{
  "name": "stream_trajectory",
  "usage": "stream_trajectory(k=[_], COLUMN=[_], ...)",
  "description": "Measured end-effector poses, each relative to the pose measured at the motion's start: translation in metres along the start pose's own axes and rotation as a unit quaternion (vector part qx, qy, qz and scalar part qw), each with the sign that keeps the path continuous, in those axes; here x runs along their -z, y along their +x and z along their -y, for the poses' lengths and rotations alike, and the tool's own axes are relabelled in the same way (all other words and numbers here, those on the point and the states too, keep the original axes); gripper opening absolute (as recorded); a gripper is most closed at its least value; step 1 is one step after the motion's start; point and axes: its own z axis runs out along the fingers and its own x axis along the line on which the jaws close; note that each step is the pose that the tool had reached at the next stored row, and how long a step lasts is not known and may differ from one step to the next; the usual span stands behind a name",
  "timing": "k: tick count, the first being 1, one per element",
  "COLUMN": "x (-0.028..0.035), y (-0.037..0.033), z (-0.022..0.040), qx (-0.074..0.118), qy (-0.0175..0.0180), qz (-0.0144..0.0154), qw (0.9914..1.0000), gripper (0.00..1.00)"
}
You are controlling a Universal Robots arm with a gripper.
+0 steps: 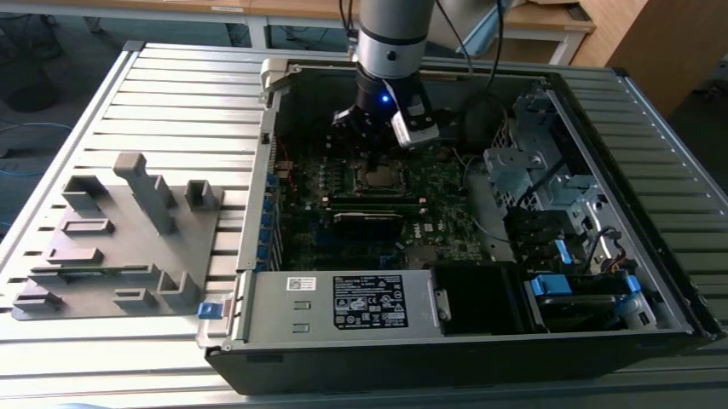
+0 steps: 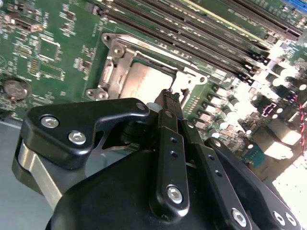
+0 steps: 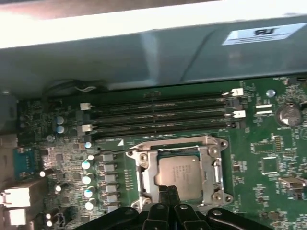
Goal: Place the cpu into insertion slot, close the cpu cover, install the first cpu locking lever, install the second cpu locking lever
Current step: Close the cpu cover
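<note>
The cpu lies flat in the insertion slot on the green board, its dull silver top facing up. The cpu cover, a silvery frame, lies down around the chip, whose top shows through the window. In the second wrist view the cpu and the cover sit just past my fingertips. My gripper is shut, its tips together at the socket's near edge with nothing visible between them. In the exterior view the gripper hangs low inside the case, right above the socket.
Long black memory slots run beside the socket. A metal power supply box stands at the case front, and a drive cage is at the exterior view's right. A grey fixture block lies outside the case at the exterior view's left.
</note>
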Motion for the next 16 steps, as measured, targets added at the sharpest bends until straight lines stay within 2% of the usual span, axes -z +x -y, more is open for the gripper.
stream_trajectory(k=[7, 11, 16], x=[-0.0058, -0.0067, -0.0101], y=[0.0057, 0.0068, 0.0122], z=[0.0006, 0.0008, 0.0014], qx=[0.0, 0.0, 0.0], qy=[0.0, 0.0001, -0.0001], qz=[0.0, 0.0, 0.0002], qw=[1.0, 1.0, 1.0], gripper=[0.11, 0.11, 0.11])
